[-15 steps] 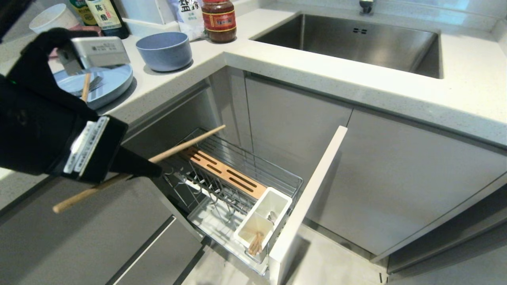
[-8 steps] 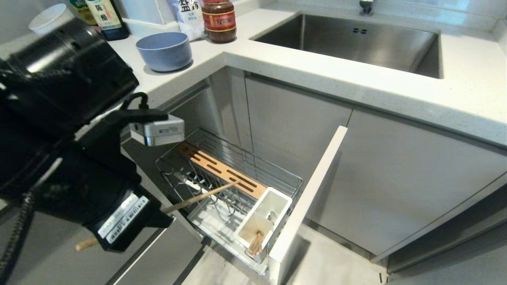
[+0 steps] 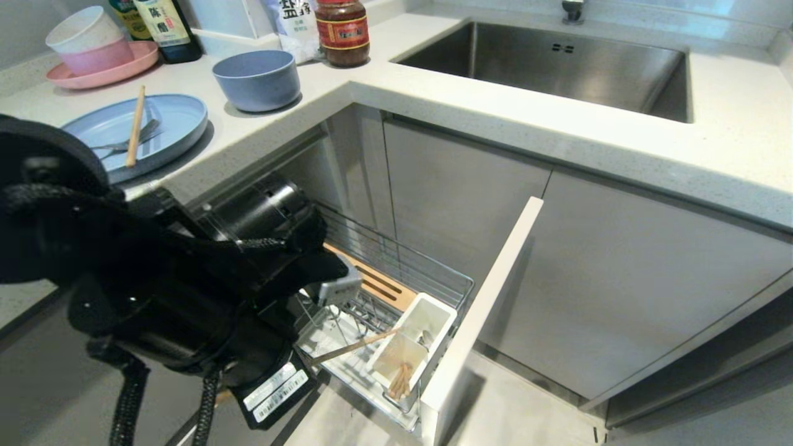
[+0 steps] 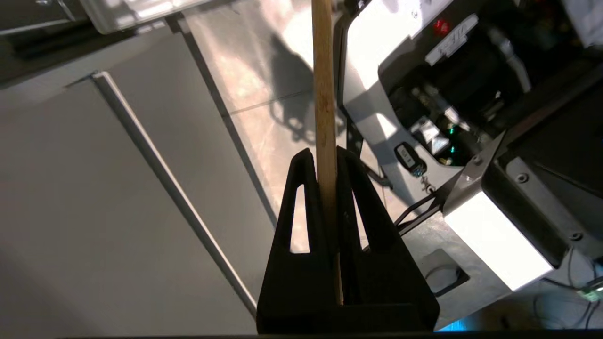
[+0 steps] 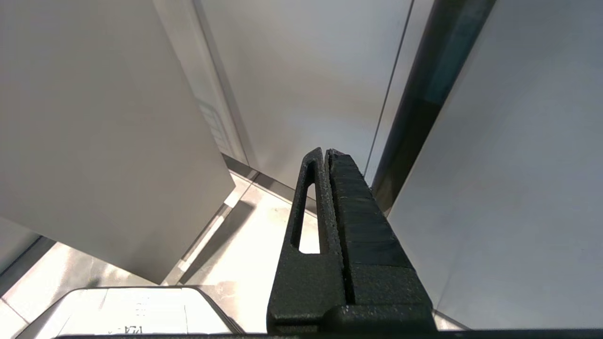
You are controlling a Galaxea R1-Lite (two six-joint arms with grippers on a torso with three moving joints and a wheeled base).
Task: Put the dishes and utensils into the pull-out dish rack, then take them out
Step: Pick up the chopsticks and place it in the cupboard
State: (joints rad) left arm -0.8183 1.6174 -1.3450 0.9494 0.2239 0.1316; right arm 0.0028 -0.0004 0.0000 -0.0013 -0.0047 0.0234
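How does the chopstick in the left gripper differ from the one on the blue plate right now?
The held chopstick is clamped in the shut left gripper and slants over the pull-out dish rack, tip by the white utensil cup. The other chopstick lies loose on the light-blue plate up on the counter, beside a fork. Both are plain light wood.

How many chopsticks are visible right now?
2 clearly: one chopstick gripped in the left gripper, its tip near the white utensil cup; another lying on the blue plate. Brown sticks in the cup may be more.
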